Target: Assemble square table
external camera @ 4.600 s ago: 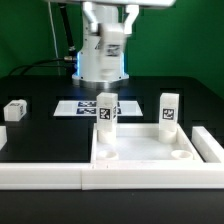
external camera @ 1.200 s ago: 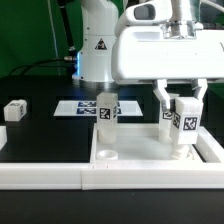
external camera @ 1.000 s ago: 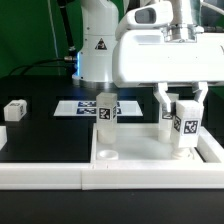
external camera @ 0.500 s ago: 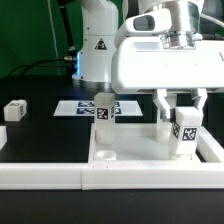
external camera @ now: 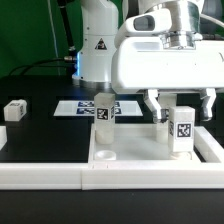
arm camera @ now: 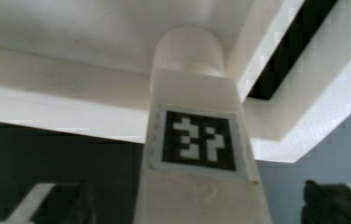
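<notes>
Gripper [external camera: 182, 116] hangs low over the square panel [external camera: 140, 150], jaws spread, one finger [external camera: 159, 106] on each side of a white block leg [external camera: 181, 130]. Small gaps show between the fingers and the leg, so no pinch. That leg stands upright on the panel near its corner at the exterior view's right, tag facing the camera.

Wrist view: same leg [arm camera: 202, 140] fills the middle with its black-and-white tag, and a fingertip [arm camera: 39, 205] sits off to each side, clear of it.

Second leg [external camera: 103, 112] stands upright at the panel's far corner on the exterior view's left, well apart from the gripper. Empty round socket [external camera: 107, 155] shows near the panel's front corner on that same side. Third leg [external camera: 14, 110] lies on the black table [external camera: 45, 135], far off to the exterior view's left. Marker board [external camera: 78, 107] lies flat behind the panel. Long white rail [external camera: 40, 175] runs along the front. Robot base [external camera: 98, 50] stands at the back.
</notes>
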`<state>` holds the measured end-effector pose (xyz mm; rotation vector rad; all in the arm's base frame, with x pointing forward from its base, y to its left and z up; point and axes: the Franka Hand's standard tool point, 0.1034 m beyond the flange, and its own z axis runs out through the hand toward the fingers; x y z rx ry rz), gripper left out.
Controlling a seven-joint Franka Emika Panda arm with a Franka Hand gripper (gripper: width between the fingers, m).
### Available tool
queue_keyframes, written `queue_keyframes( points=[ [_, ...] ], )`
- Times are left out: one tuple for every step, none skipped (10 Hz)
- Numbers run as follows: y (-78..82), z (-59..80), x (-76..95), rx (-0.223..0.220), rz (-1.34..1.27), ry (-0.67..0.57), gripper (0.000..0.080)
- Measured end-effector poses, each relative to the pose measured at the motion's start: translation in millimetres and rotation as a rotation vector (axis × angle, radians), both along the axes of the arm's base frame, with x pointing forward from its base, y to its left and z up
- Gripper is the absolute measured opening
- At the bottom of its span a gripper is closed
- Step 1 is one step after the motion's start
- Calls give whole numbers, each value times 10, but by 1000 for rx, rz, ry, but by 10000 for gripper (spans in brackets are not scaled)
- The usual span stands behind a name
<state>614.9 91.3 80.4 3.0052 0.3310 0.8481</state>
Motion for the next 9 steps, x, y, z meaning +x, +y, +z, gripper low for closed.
queue_keyframes(
  points=[
    [0,0,0,0,0,0,614],
    [0,0,0,0,0,0,642],
    [0,0,0,0,0,0,648],
    [0,0,0,0,0,0,648],
    [0,0,0,0,0,0,649],
    [0,0,0,0,0,0,649],
    [0,0,0,0,0,0,649],
    [-2,-23,-15,4,-10,35,649],
    [-15,54,7,11,-30,121,649]
  ],
)
